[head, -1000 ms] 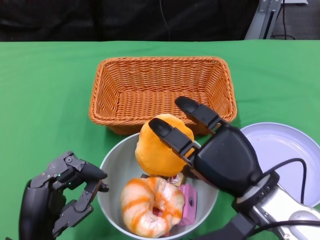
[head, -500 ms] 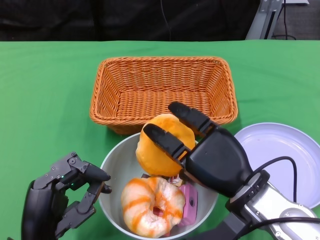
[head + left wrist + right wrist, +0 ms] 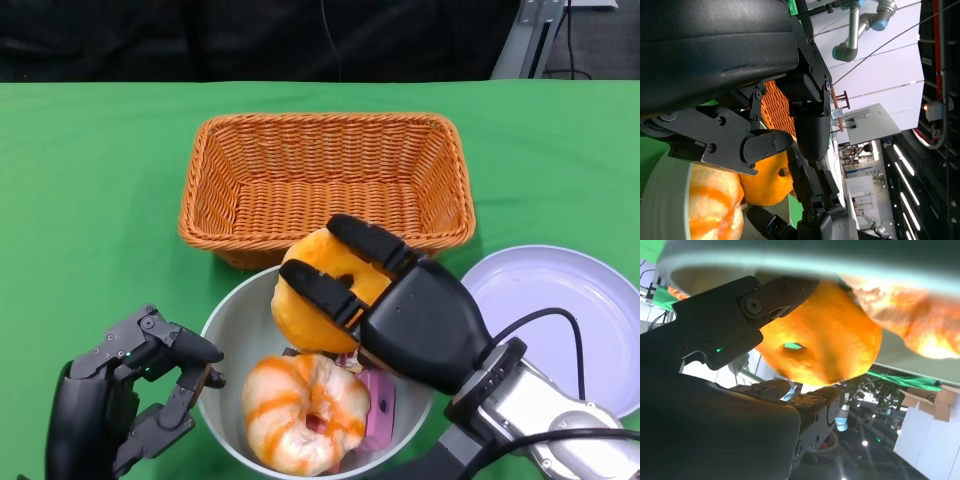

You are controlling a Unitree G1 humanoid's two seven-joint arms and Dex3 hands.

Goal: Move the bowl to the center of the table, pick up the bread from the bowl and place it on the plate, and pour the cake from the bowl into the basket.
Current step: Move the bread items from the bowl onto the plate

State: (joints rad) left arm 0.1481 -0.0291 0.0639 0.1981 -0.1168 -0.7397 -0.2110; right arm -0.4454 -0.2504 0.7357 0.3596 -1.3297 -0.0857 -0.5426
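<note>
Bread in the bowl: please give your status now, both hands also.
Right hand open, lowering onto the bread in the bowl. Left hand at bowl rim, holding nothing. Plate bare, path unobstructed.

Table: you have a green cloth (image 3: 90, 160) covering it edge to edge.
Rear: dark backdrop (image 3: 250, 40); grey metal stand (image 3: 530, 35) at far right.
Room: white walls, ceiling strip lights (image 3: 900, 155), cardboard boxes (image 3: 932, 402).
</note>
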